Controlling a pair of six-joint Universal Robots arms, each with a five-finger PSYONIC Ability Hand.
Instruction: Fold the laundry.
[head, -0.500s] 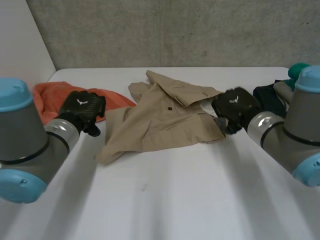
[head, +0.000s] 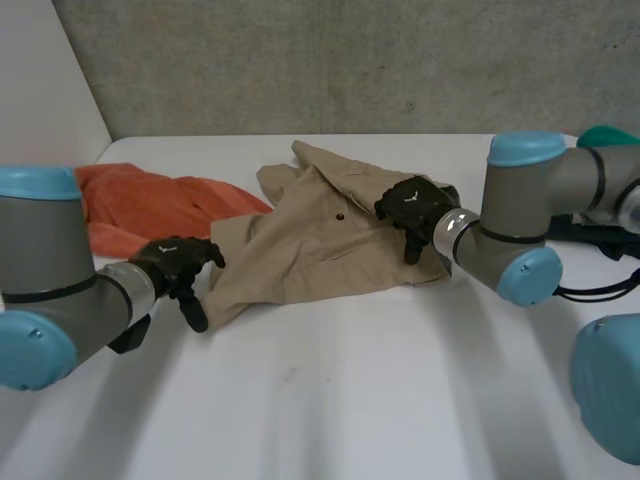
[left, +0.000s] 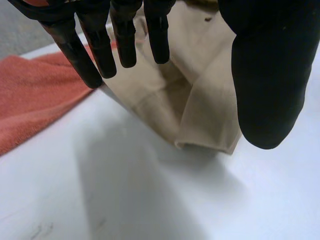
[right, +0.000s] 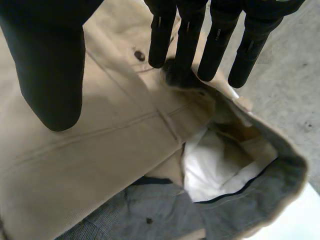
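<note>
Two hands, fingers (left: 125, 40) spread, over khaki trousers (head: 310, 250): left hand (head: 178, 262) at hem (left: 205, 145), right hand (head: 412, 203) partly hiding waistband (right: 280, 175).

Grey joints (head: 45, 290), light-blue caps (head: 525, 150), silver wrists (head: 455, 228), black left hand (head: 176, 258) and right hand (head: 412, 204), white logos (head: 409, 197)

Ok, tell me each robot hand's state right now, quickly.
Left robot hand: open, fingers straight over a corner of the tan garment, holding nothing.
Right robot hand: open, fingers straight over its waistband, holding nothing.
</note>
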